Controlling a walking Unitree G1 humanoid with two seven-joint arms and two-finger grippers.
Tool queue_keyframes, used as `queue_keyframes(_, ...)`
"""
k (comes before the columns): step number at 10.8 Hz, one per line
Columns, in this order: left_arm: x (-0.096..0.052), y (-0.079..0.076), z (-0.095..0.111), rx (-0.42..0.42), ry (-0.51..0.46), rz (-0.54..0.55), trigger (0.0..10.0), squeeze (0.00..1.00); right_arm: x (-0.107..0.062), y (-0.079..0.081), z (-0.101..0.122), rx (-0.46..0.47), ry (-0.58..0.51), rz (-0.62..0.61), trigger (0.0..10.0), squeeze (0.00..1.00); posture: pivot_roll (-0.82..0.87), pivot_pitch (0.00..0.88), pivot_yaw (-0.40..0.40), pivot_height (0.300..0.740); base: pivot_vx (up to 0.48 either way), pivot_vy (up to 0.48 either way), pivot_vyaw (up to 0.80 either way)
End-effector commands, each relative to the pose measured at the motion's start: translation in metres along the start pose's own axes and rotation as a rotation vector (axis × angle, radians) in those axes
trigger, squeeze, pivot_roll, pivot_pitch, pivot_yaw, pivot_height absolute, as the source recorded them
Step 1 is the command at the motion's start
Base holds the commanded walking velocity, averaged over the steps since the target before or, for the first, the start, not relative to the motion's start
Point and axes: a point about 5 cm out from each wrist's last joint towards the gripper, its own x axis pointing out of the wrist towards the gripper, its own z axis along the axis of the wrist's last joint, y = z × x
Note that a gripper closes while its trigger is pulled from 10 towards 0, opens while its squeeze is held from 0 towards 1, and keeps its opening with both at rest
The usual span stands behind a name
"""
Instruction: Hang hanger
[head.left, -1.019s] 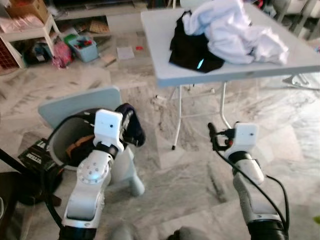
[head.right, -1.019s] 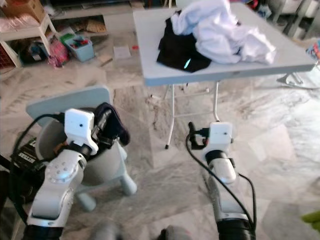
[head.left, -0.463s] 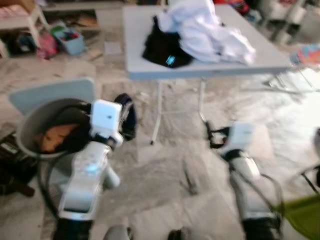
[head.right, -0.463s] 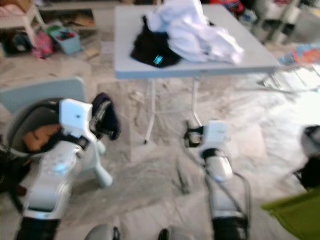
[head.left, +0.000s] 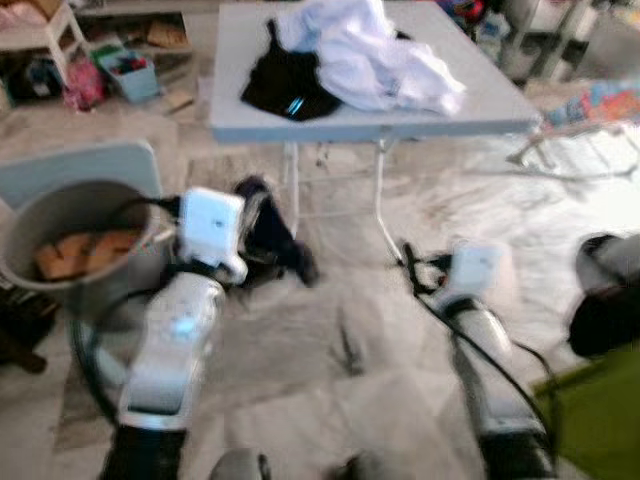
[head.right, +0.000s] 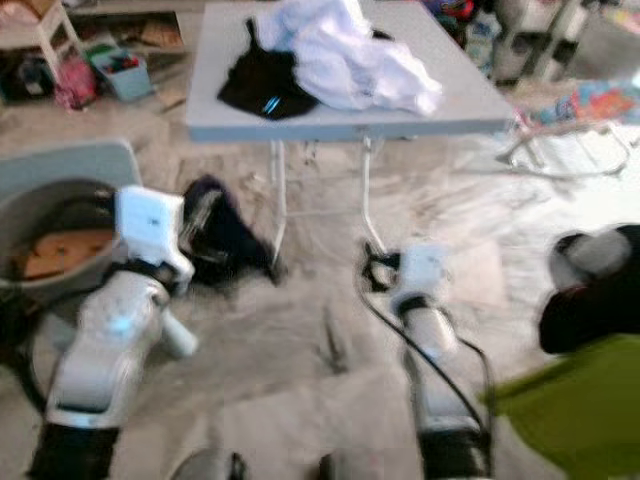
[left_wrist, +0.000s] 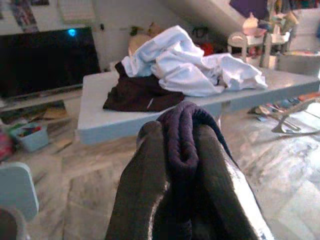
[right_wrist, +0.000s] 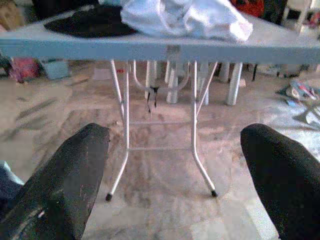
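My left gripper is held low in front of me, shut on a dark navy garment that droops from it toward the floor. In the left wrist view the two fingers press together on a fold of that cloth. My right gripper hovers over the marble floor to the right, open, with nothing between its fingers. Ahead stands a grey folding table bearing a heap of white laundry and a black garment.
A grey round bin with brown items inside stands on a chair at my left. A dark object and a green cloth lie at the right. Clutter and a shelf fill the back left. The table's thin metal legs stand straight ahead.
The camera has swung, so the whole scene has shifted left and is blurred. The navy garment now hangs further out of my left gripper. More of the green cloth has come into view.
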Motion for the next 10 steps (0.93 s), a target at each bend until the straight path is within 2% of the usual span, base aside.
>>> queue_keyframes(1, 0.003, -0.005, 0.006, 0.0, -0.031, -0.021, 10.0, 0.0, -0.002, -0.008, -0.002, -0.012, 0.009, -0.019, 10.0, 0.0, -0.01, 0.048, -0.007, 0.74, 0.0, -0.259, 0.0)
queue_keyframes(2, 0.003, -0.007, 0.0, 0.007, 0.0, -0.017, 10.0, 0.0, -0.002, -0.007, -0.003, -0.013, 0.012, -0.019, 10.0, 0.0, -0.01, 0.048, -0.007, 0.74, 0.0, 0.0, 0.0)
queue_keyframes(5, -0.003, -0.008, -0.037, 0.104, 0.166, -0.134, 10.0, 0.0, -0.004, -0.006, -0.005, -0.017, 0.021, -0.02, 10.0, 0.0, -0.01, 0.055, -0.005, 0.74, 0.0, 0.0, 0.0)
queue_keyframes(6, -0.003, -0.003, -0.041, 0.133, 0.171, -0.119, 10.0, 0.0, -0.005, -0.007, -0.006, -0.02, 0.022, -0.022, 10.0, 0.0, -0.01, 0.057, -0.008, 0.74, 0.0, 0.0, 0.0)
queue_keyframes(7, -0.002, -0.001, -0.042, 0.121, 0.174, -0.113, 10.0, 0.0, -0.005, -0.007, -0.006, -0.021, 0.023, -0.023, 10.0, 0.0, -0.01, 0.057, -0.008, 0.74, 0.0, 0.0, 0.0)
queue_keyframes(10, -0.002, 0.0, -0.043, 0.102, 0.161, -0.139, 10.0, 0.0, -0.005, -0.007, -0.007, -0.018, 0.034, -0.027, 10.0, 0.0, -0.01, 0.063, -0.01, 0.74, 0.0, 0.456, -0.3)
